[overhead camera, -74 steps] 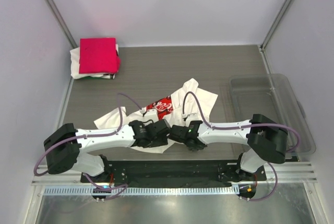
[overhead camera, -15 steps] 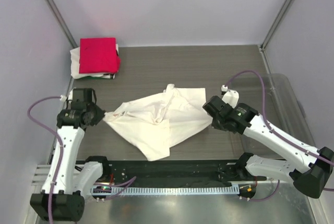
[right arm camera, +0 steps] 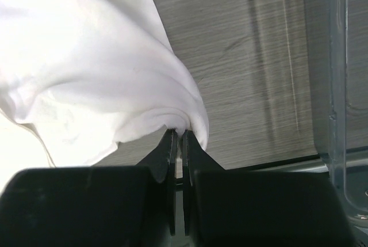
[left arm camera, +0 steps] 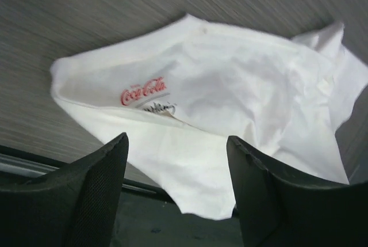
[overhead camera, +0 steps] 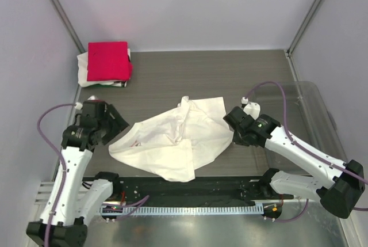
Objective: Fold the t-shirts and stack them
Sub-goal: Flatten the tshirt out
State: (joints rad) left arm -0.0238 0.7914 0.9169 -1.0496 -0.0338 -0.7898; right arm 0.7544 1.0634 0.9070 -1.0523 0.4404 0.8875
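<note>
Left gripper [left arm camera: 175,140]: jaws wide apart with nothing between them. Half a second ago it pinched the shirt's left corner. It has now let go and hangs just off that edge.
Folded stack: the crimson t-shirt [overhead camera: 107,61] sits as a square on a white t-shirt [overhead camera: 84,73] in the far-left corner of the counter [overhead camera: 190,74], unchanged.
Coca-Cola t-shirt [overhead camera: 172,143]: lies mid-counter between the 2 arms. Its left side has dropped and gone slack, so it is no longer pulled taut. Its lower edge reaches the counter's near edge.
Right gripper [right arm camera: 177,137]: clamped shut on a fold at the shirt's right edge, as before.
Tub [overhead camera: 322,114]: clear plastic, at the right, well apart from the shirt.
Meaning for the task: 2 shirts look finished and 1 remains. The stretch seems over, yet the cloth is wrinkled and bunched toward the far side. Folding has likely not begun, and a fresh hold on the left looks needed.
Left wrist view only: the red script [left arm camera: 144,91] near the left corner, only a faint mark from above.
Right wrist view only: cloth nipped between the closed tips, hidden under the gripper from above.
Top view only: the stack and both arms together.
</note>
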